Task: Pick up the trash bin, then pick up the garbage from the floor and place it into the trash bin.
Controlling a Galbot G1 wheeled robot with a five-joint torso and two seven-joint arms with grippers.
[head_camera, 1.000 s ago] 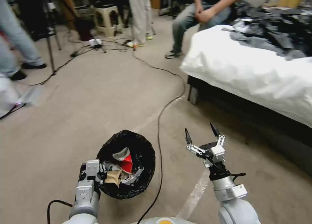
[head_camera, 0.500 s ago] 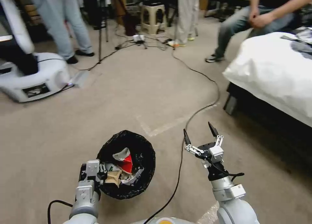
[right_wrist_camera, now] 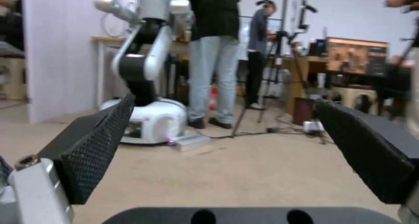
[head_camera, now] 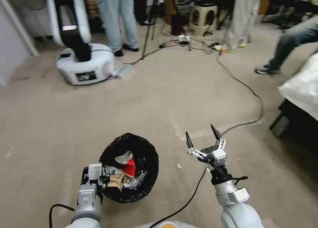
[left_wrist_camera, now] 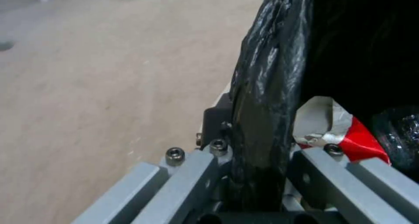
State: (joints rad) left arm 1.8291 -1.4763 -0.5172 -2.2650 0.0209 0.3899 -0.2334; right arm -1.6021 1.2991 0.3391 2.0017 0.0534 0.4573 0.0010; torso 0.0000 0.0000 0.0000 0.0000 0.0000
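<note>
The trash bin, lined with a black bag, hangs low at the left in the head view. My left gripper is shut on its near rim. The left wrist view shows the liner's rim clamped between the grey fingers. Garbage lies inside the bin: a red-white packet and a tan wrapper. My right gripper is held up to the right of the bin, open, with nothing between its black fingertips.
A white robot on a dome base stands at the far left. A black cable runs across the beige floor to my right. A white bed corner is at the right edge. People's legs, a tripod and a stool line the back.
The camera has swung left: the bed slid to the right edge and the white robot came into view. Both arms and the held bin keep their places in the view.
</note>
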